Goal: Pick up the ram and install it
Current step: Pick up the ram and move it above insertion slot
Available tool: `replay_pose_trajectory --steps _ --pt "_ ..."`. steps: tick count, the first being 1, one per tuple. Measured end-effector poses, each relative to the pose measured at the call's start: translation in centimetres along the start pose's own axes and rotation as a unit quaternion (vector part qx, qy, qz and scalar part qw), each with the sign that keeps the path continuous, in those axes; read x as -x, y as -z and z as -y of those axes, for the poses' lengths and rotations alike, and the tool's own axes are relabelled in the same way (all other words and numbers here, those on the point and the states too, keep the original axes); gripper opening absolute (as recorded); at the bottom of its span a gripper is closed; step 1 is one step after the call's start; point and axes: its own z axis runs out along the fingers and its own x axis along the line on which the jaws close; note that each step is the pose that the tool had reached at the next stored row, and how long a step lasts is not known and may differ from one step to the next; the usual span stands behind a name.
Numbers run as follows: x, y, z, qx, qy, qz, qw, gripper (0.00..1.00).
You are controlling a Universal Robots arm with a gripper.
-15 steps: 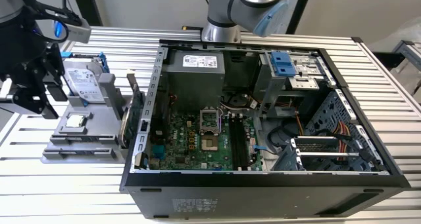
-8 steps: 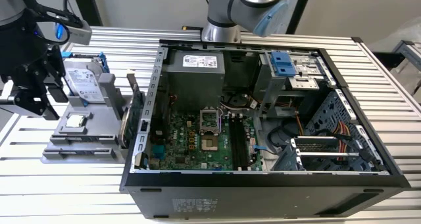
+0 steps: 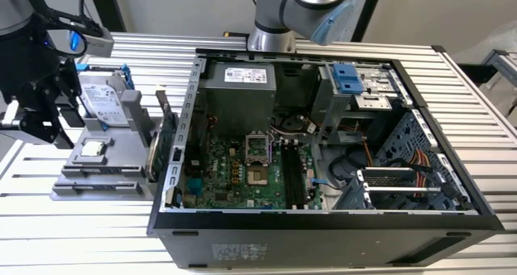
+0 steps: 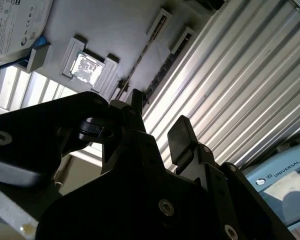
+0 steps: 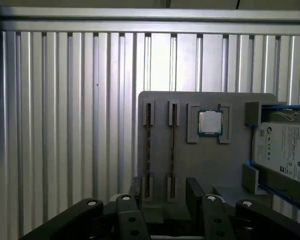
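A bench (image 3: 81, 238) of ribbed aluminium rails carries an open black computer case (image 3: 323, 226). A pale wall and dark frame posts stand behind it, and the arm's base sits at the bench's far edge.

At the exterior view's left, beside the case, sits a grey holder (image 3: 105, 166). On it are a silver hard drive (image 3: 101, 102) in blue rails and a square processor chip (image 3: 94, 148).

In the first wrist view the ram (image 5: 173, 150) is a thin dark stick standing on edge in a slot of the holder. A second stick (image 5: 148, 150) stands in the slot just beside it.

The black gripper (image 5: 165, 195) hangs over the holder with its fingers apart and nothing between them. The ram lines up with the gap and does not touch the fingers. In the exterior view the gripper (image 3: 50, 139) is over the holder's left side.

The hard drive bears a white printed label. A second white label sits on the grey power supply (image 3: 242, 87) inside the case.
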Motion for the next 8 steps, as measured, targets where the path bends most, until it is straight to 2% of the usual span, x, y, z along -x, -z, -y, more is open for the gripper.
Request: replay_pose_trajectory --steps 8 --pt "0.04 -0.32 0.0 0.0 0.0 -0.0014 1.0 1.0"
